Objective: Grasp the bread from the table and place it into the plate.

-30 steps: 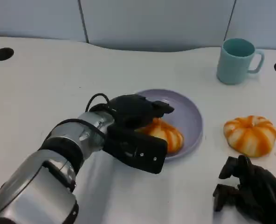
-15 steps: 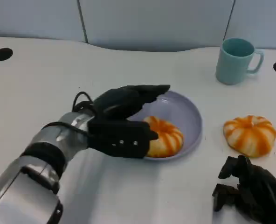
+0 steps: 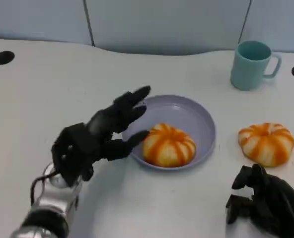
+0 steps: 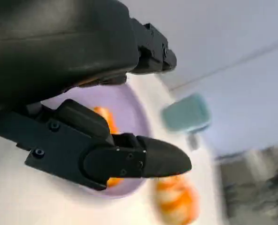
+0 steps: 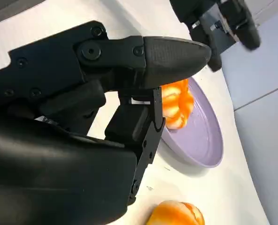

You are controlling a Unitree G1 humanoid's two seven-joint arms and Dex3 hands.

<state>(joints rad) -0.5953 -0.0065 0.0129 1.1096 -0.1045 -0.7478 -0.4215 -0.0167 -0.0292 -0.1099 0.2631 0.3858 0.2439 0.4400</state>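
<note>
An orange-and-white striped bread point(image 3: 168, 145) lies inside the lilac plate point(image 3: 202, 117), toward its near side. My left hand point(image 3: 100, 136) hovers just left of the plate with its fingers spread and nothing in them; the fingertips reach to the rim. The left wrist view shows that hand point(image 4: 82, 47) over the plate point(image 4: 132, 105) and the bread point(image 4: 104, 117). A second striped bread point(image 3: 266, 143) sits on the table right of the plate. My right hand point(image 3: 266, 206) rests at the near right, fingers curled, holding nothing. The right wrist view looks past it point(image 5: 82, 117) to the plate point(image 5: 202, 138).
A teal mug point(image 3: 252, 64) stands at the back right, beyond the second bread. Two dark holes point(image 3: 3, 57) mark the table's far corners. A grey wall runs along the back edge. Bare white tabletop spreads to the left and in front of the plate.
My left hand has risen from the bread in the plate and drawn back a little to the left. The right hand has not moved.
</note>
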